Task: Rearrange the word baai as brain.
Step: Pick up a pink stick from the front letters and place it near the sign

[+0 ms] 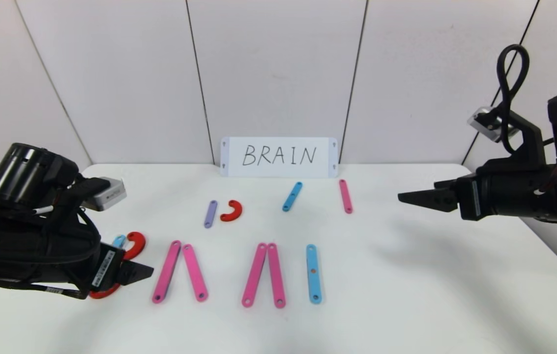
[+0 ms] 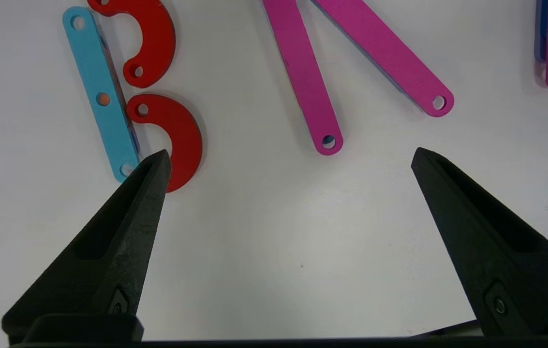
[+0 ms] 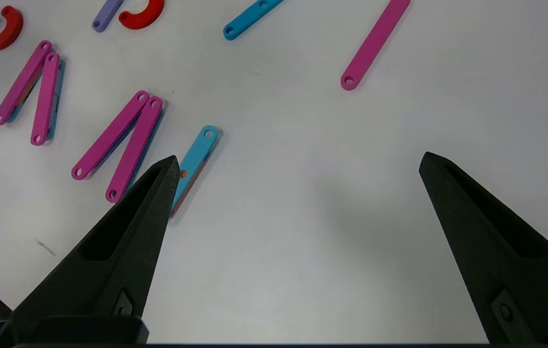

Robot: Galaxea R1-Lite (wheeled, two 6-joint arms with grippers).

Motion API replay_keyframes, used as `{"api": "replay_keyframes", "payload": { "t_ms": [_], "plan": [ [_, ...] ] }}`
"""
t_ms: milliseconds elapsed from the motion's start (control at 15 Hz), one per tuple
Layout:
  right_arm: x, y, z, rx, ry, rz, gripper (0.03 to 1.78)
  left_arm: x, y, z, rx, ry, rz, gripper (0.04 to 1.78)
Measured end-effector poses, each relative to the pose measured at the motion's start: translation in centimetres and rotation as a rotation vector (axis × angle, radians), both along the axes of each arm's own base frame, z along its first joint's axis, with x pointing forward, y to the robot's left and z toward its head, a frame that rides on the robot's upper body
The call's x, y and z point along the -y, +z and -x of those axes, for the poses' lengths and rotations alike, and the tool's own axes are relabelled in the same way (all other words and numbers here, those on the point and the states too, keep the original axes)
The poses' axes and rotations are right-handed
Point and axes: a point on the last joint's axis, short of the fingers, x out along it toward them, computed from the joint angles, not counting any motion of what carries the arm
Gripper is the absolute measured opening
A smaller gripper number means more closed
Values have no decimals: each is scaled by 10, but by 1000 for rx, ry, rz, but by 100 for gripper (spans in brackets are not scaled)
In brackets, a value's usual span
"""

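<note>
Left gripper [image 2: 288, 157], 8 o'clock of the table [image 1: 406, 295]: jaws spread wide, holding nothing, over the B of blue bar [image 2: 102, 94] and two red crescents [image 2: 177, 137]. Right gripper [image 3: 298, 164], 3 o'clock: equally wide, empty, above bare tabletop. The word [image 1: 263, 273] runs across the near centre; spare bars [image 1: 292, 196] and the white card [image 1: 278, 157] toward 12 o'clock.

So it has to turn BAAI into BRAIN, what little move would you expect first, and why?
Probably the left gripper, open just in front of the B, moves right to the near end of the first pink A's left bar. The first pink A sits where an R belongs, and the spare purple bar and red crescent lying behind the word look like R parts. The right gripper hangs open off to the right.
</note>
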Motion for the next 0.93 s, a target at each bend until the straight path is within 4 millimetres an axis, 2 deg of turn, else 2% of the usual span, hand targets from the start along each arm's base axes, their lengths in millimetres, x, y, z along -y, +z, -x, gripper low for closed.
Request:
{"api": "replay_keyframes", "payload": {
  "t_ms": [667, 933],
  "plan": [
    [-12, -17, 2, -59, 48, 20, 173, 5, -32, -3, -99, -11, -28, 174],
    [-13, -18, 1, -63, 49, 21, 173, 14, -41, -15, -94, 23, -18, 174]
  ]
}}
